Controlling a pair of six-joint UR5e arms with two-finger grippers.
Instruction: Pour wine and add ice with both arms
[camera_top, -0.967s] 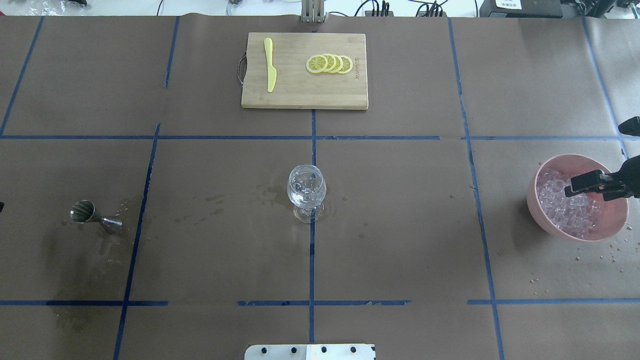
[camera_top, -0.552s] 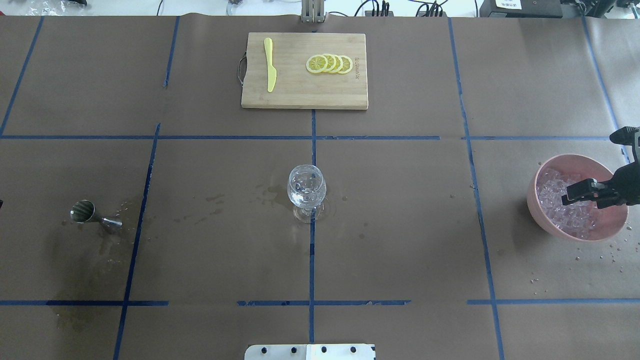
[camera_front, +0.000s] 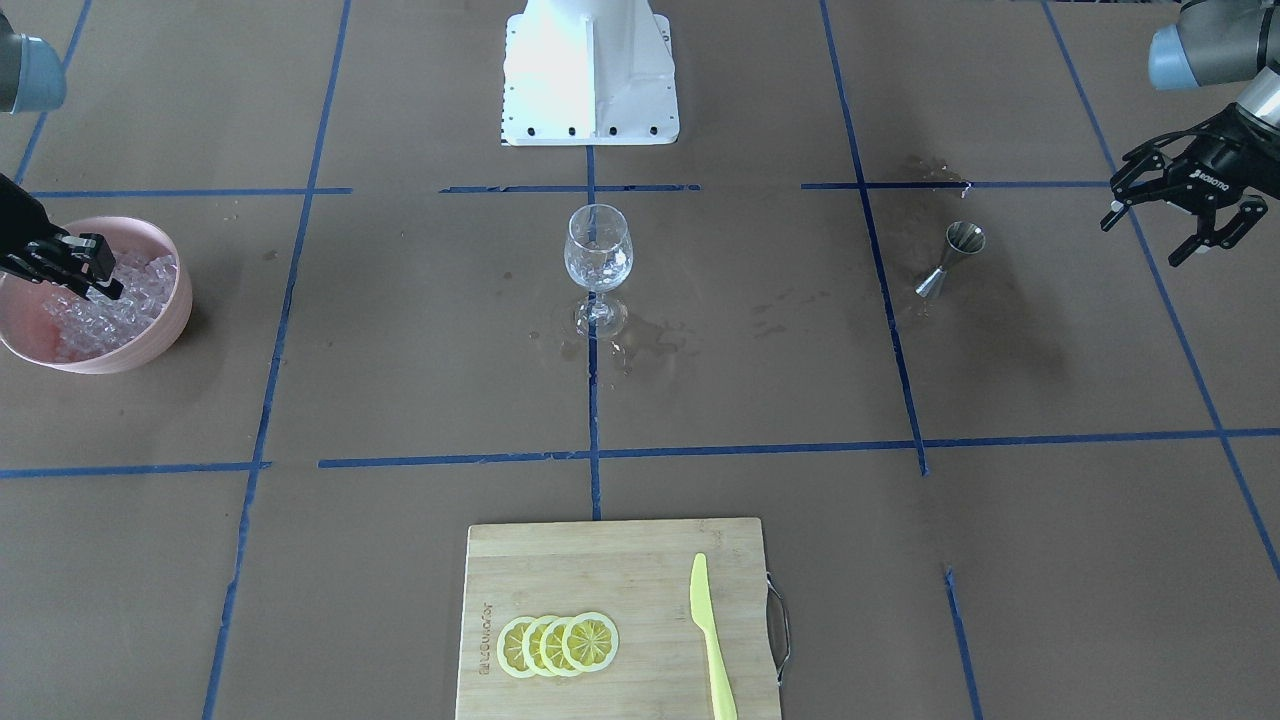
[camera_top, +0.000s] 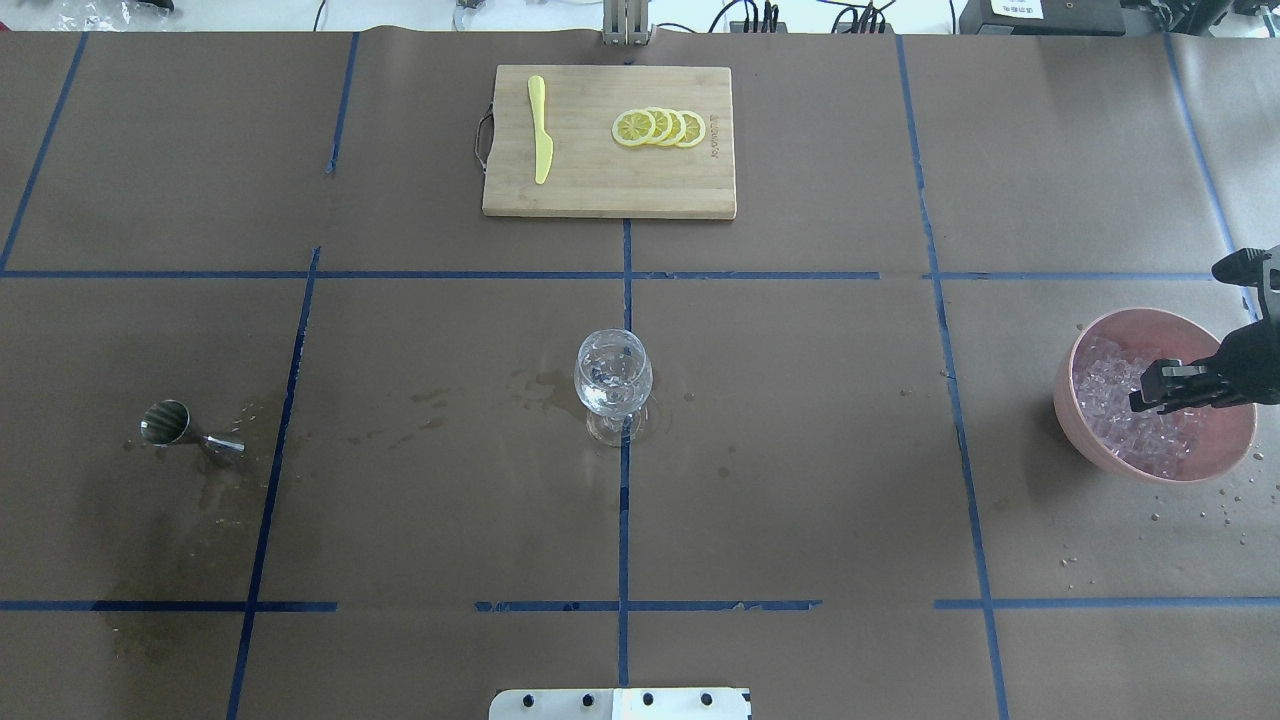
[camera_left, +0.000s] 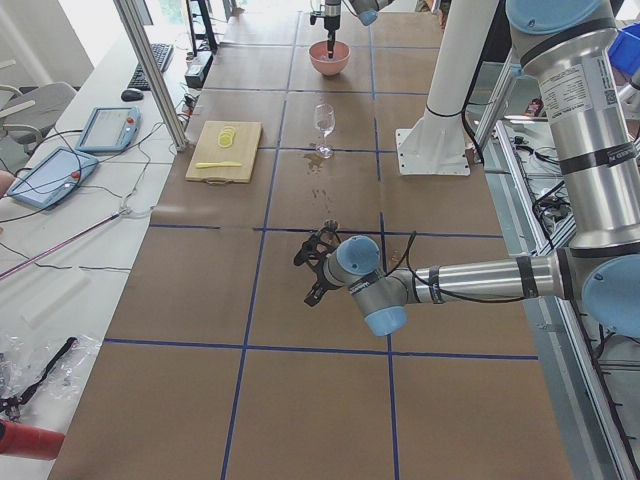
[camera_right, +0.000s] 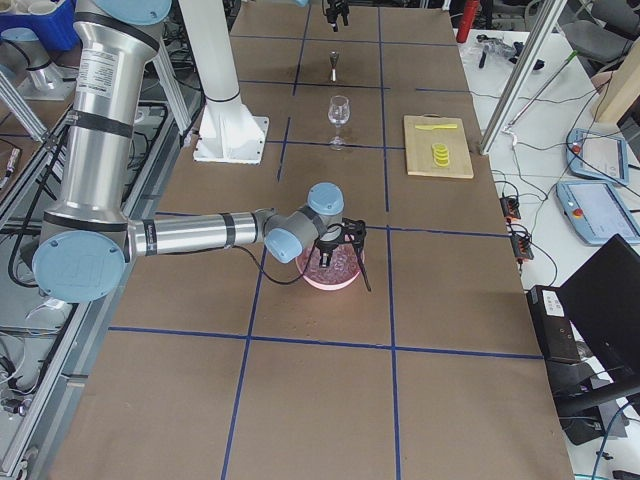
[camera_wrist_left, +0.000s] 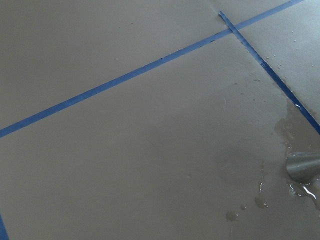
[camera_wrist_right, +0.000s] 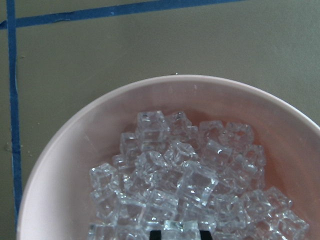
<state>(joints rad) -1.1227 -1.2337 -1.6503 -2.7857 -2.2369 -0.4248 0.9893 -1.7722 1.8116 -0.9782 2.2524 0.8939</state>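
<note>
Right wrist-mounted view is filled by the ice (camera_wrist_right: 175, 180), which is heaped in a pink bowl (camera_wrist_right: 65, 150). Two dark fingertips are seen at the bottom edge, narrowly apart, with one cube lodged between them. Whether that cube is already pinched cannot be told. In the overhead view the right gripper (camera_top: 1152, 390) is shown dipped into the heap from the robot's right, its fingers pointed toward the middle of the table (camera_top: 800, 480).

The step in hand is judged to be the picking of ice. The heap lies directly at this gripper, so only a closing and a lift are called for. The cubes have no long axis to be matched.

The wine glass (camera_top: 612, 372) is stood at the table's centre, well apart from the bowl, toward the robot's left. The carry will have to be made that way, and the right arm is the nearer one. Whether wine is in the glass cannot be made out.

Farther left, a metal measuring cup (camera_top: 165, 422) is stood among wet stains. The left gripper (camera_front: 1165, 225) is held beyond it with fingers spread and nothing held.
</note>
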